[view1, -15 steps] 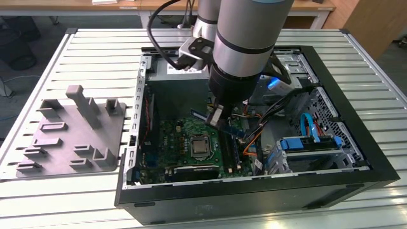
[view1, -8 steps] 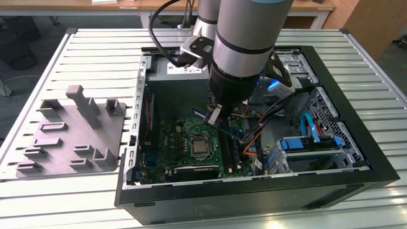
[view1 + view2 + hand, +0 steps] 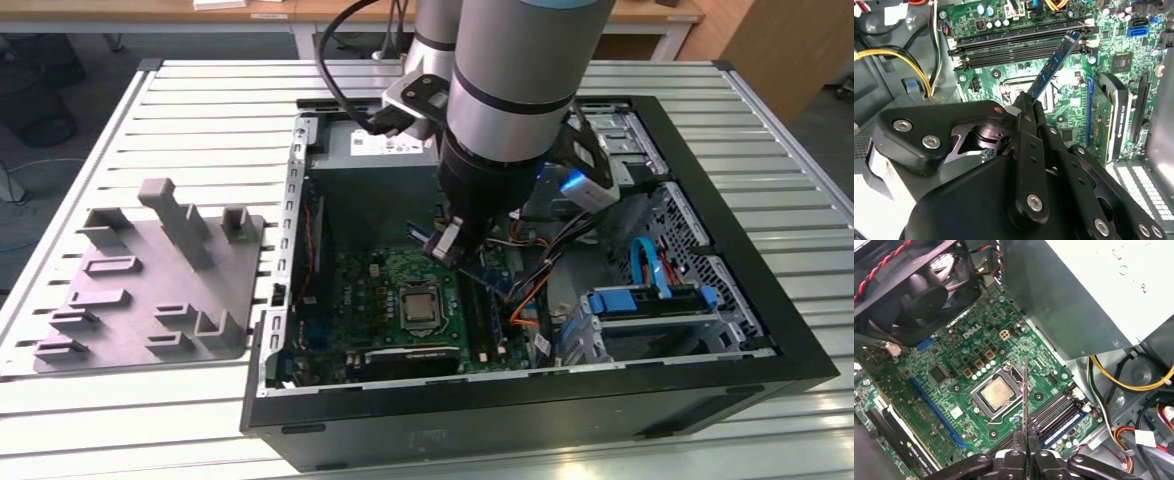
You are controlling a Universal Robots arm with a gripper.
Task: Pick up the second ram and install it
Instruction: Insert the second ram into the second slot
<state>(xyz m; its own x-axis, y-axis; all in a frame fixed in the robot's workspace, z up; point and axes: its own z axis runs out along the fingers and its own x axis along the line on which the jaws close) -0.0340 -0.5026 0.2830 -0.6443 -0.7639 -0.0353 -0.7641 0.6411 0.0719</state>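
Because the memory slots [image 3: 1019, 47] lie low inside the open case [image 3: 534, 410], along the motherboard's [image 3: 954, 365] edge just beside the processor socket [image 3: 996, 395], I have the arm reaching straight down into the case from above. The gripper [image 3: 1026, 440] is clenched on the second ram [image 3: 1025, 390]. Its fingers [image 3: 1016, 455] pinch the stick nearer its middle from both flat sides, so the long contact edge is left free to meet a slot. In the first wrist view the stick shows edge-on as a thin dark line between the fingers. In the second wrist view it is a slim blue strip [image 3: 1051, 65] running out from the gripper [image 3: 1026, 107] toward the slots. I judge it is held clear of the board, with its far end hanging near the slots and not seated in any of them. One slot seems to carry a blue-edged stick [image 3: 1066, 424] already, though I cannot be sure. The gray tray [image 3: 147, 290] rests on the bench [image 3: 200, 110], well apart from the gripper, beside the case on the exterior view's left.
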